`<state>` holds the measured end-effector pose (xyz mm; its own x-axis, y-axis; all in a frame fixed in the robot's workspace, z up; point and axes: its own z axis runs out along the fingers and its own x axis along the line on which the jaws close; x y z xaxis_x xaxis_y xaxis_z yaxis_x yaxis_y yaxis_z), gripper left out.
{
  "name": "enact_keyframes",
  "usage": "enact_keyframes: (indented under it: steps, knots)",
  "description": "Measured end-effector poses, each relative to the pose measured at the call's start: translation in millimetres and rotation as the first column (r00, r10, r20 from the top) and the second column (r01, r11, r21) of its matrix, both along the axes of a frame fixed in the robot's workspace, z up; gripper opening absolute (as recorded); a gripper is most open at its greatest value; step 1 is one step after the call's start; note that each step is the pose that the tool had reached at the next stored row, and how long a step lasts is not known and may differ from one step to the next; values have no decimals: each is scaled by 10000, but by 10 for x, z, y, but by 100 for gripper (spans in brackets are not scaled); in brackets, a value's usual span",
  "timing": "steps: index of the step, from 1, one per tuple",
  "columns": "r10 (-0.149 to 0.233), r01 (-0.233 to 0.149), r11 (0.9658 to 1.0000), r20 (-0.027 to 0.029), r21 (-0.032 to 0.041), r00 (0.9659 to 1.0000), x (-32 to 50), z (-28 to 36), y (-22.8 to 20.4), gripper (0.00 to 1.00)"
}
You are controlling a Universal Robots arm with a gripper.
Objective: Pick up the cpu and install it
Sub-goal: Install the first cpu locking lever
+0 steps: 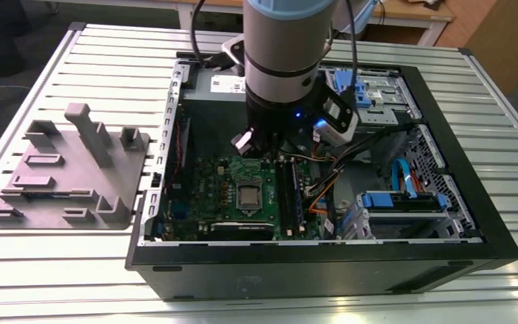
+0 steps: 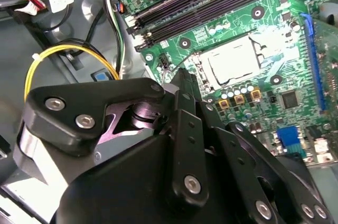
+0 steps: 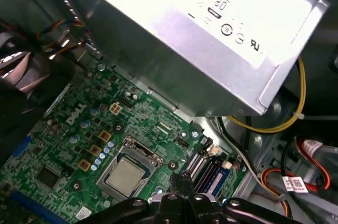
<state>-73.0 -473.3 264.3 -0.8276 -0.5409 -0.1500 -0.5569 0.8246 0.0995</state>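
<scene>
The cpu point(image 3: 125, 174) is a small silvery square lying flat in the socket of the green motherboard point(image 3: 79, 129), with the socket's metal frame around it. It also shows as a pale square chip point(image 2: 232, 63) in the second wrist view, and in the exterior view as a grey square point(image 1: 248, 196) in the middle of the board. My gripper point(image 3: 180, 180) hangs inside the open computer case, above the board and to one side of the socket, near the memory slots. Its black fingers point(image 2: 182, 78) are pressed together with nothing between them. It does not touch the cpu.
The black computer case point(image 1: 475, 223) lies open on a slatted metal table. A silver power supply point(image 3: 200, 34), yellow and orange cables point(image 2: 63, 55) and blue drive bays point(image 1: 403, 201) crowd the space around the arm. A grey moulded fixture plate point(image 1: 61, 175) lies at the exterior view's left.
</scene>
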Motion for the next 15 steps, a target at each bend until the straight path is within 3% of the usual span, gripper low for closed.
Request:
enact_keyframes:
  steps: [10, 15]
  knots:
    - [-347, 347, 9994, 0, 0, 9994, 0, -21, 123, 11]
    - [-860, 860, 9963, 0, 1, 9963, 3, -38, 135, 11]
